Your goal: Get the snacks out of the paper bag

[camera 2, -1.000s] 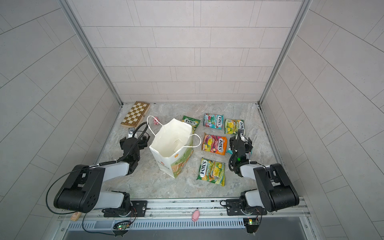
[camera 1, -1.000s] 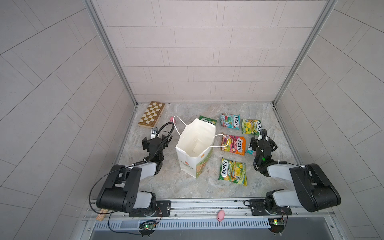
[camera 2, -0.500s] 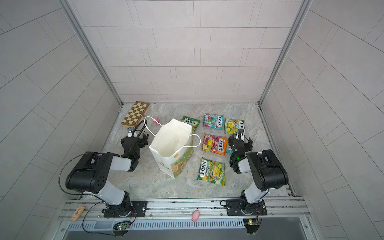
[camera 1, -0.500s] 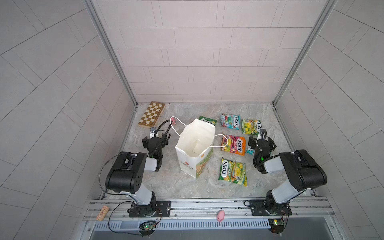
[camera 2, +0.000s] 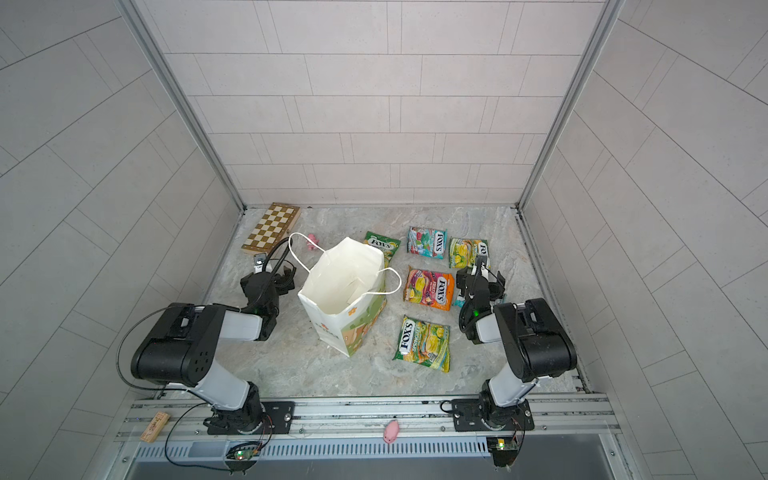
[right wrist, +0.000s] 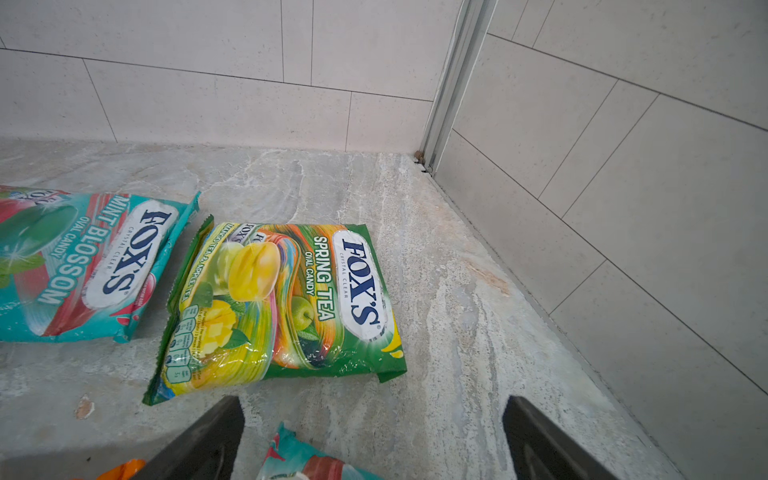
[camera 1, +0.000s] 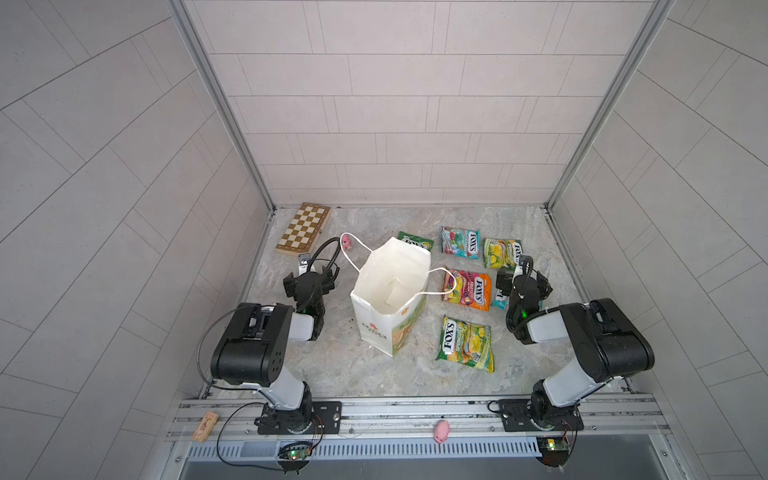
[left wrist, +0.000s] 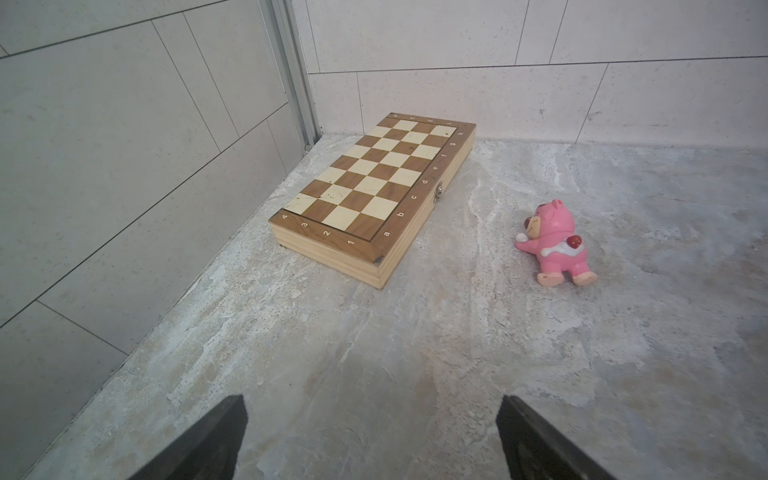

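Snacks (camera 1: 467,289) beside paper bag (camera 1: 376,328) (upright)

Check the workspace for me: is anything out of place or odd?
Two strays sit off the tabletop on the front rail: a pink pig toy and a small wooden block. A pink bear toy lies toppled near the chessboard box. The paper bag stands upright.

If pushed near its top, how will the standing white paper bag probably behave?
The paper bag stands tall and open and looks empty, so it is probably light and apt to tip or slide. Its thin, creased walls would likely buckle.
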You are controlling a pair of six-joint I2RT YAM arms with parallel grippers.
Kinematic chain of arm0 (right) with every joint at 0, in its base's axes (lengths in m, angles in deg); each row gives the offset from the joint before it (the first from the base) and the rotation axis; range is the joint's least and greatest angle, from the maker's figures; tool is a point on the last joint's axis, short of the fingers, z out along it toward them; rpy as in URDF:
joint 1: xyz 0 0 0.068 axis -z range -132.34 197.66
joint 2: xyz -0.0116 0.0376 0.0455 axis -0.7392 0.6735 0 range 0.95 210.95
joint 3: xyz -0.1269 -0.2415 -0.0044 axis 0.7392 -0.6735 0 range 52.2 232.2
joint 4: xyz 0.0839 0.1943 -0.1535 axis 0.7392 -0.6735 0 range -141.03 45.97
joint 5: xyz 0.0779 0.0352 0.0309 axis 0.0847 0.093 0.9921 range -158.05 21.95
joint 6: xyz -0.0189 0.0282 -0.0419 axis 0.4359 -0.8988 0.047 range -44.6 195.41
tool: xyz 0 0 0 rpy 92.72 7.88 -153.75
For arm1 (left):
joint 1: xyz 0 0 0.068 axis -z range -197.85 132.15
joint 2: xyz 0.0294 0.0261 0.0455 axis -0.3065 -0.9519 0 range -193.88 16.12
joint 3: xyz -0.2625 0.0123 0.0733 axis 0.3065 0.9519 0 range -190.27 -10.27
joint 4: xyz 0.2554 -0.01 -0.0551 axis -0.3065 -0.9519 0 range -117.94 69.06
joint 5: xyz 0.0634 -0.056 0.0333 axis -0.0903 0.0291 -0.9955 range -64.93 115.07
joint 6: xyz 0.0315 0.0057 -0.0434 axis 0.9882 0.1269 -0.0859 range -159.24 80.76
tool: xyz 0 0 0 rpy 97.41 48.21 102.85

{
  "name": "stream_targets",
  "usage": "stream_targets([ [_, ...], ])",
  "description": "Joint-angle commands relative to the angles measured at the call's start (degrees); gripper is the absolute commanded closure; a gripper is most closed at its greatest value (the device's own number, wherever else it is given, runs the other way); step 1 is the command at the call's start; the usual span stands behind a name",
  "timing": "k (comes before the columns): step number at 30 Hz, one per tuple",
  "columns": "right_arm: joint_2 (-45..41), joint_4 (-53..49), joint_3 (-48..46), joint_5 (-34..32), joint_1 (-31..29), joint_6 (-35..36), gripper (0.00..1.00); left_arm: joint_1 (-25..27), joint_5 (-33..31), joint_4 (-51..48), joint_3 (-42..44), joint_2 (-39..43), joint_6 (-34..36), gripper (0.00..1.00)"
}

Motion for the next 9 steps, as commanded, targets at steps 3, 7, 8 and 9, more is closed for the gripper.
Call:
stream_targets([
  [3, -0.47, -0.48, -0.02, -0.08, 0.08, 0.02, 0.01, -0.34, 0.1, -0.44, -0.39, 0.2, -0.48, 0.0],
  [7, -0.53, -0.5, -0.07, -0.09, 0.06, 0.03, 0.01, -0.32, 0.04, -0.52, -0.52, 0.1, -0.48, 0.0],
  [8, -0.48, -0.52, -0.03, -0.09, 0.08, 0.01, 0.01, -0.27, 0.02, -0.53, -0.49, 0.14, -0.35, 0.0],
  [9, -0.47, -0.48, -0.04, -0.09, 0.13, 0.05, 0.01, -0.3, 0.15, -0.49, -0.47, 0.25, -0.38, 0.0],
])
